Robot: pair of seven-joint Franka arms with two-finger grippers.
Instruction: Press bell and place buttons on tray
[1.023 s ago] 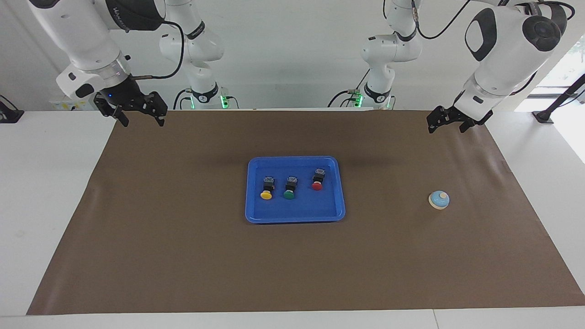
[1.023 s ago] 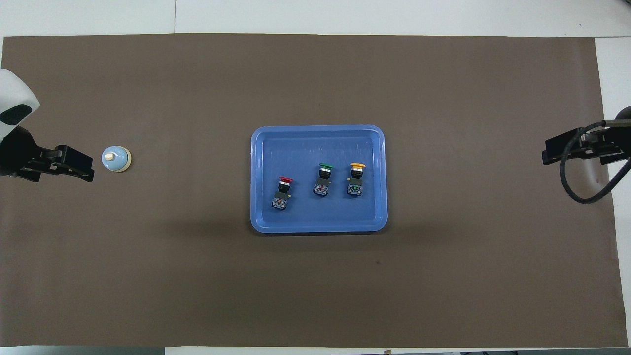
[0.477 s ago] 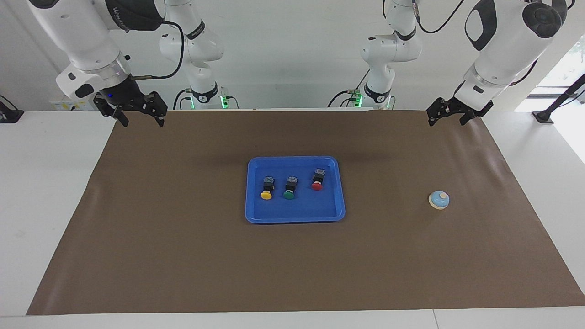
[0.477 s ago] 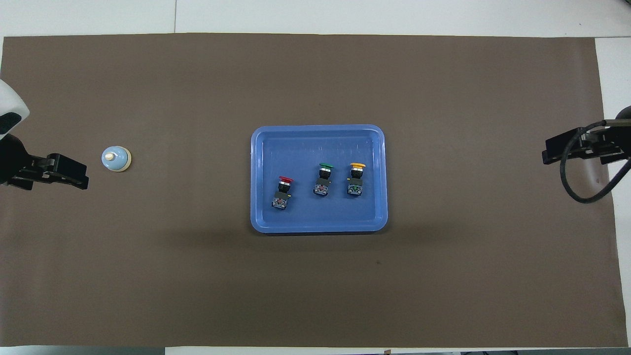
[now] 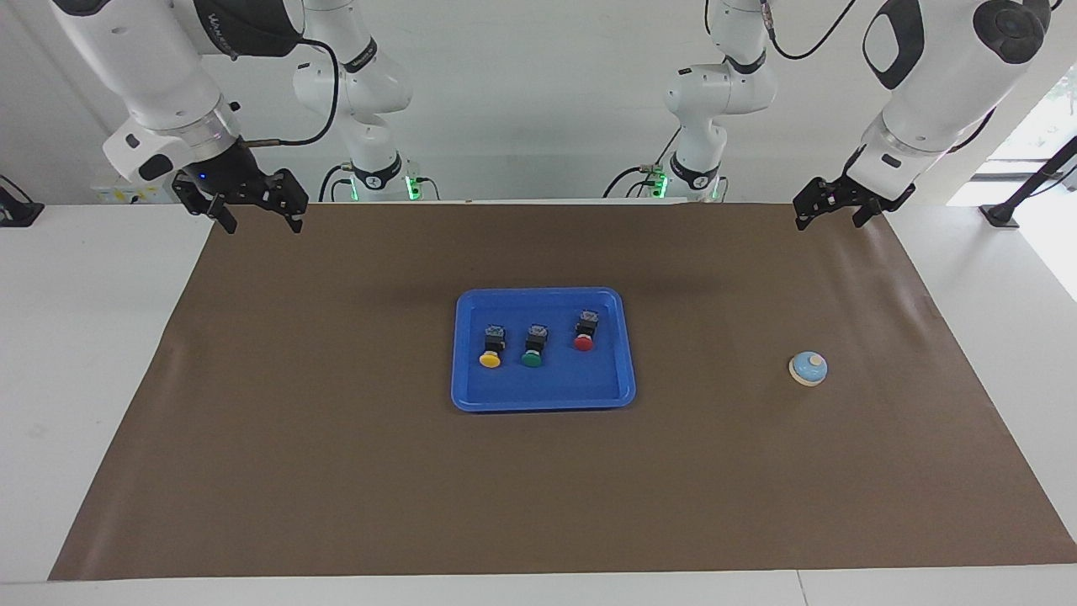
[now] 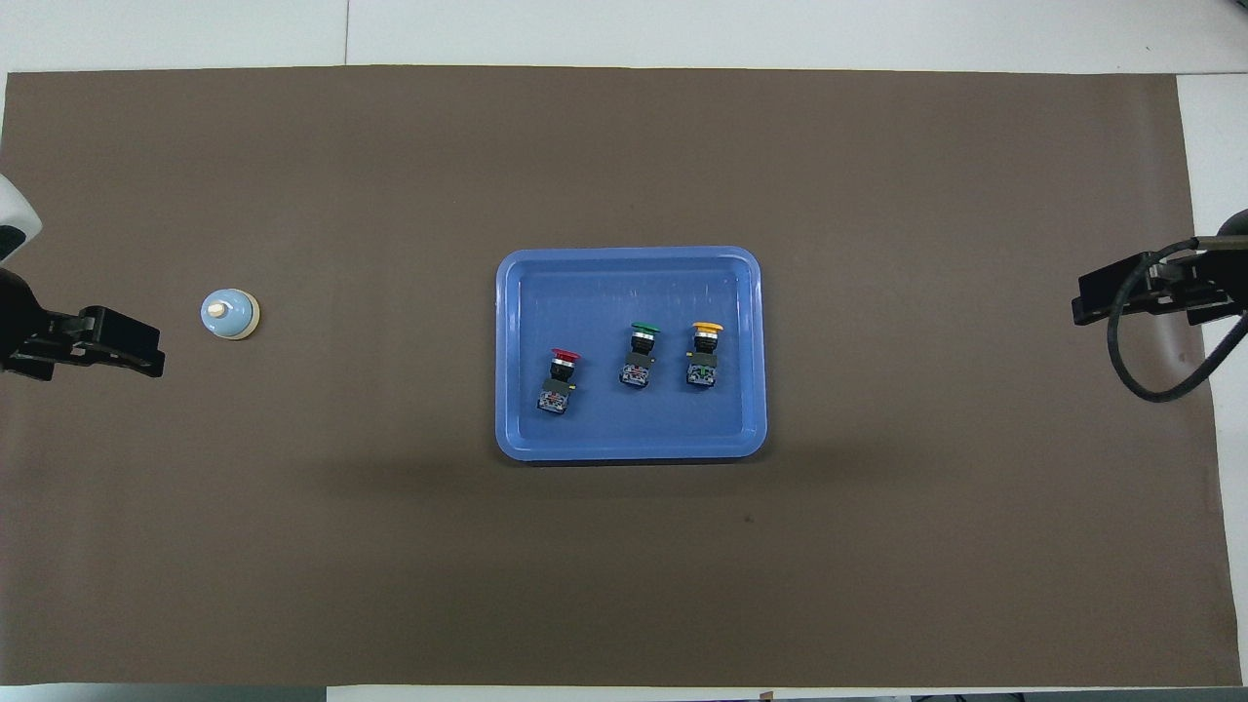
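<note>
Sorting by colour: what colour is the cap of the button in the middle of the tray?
Green, clearest in the overhead view.

Two white arms with dark joint caps, black cables and black end effectors

Bright colours on a plain brown mat (image 5: 336, 438)
Blue tray (image 5: 543, 396) holds yellow (image 5: 490, 359), green (image 5: 531, 359) and red (image 5: 583, 342) button caps on black bodies; the bell (image 5: 808, 368) is light blue over cream
</note>
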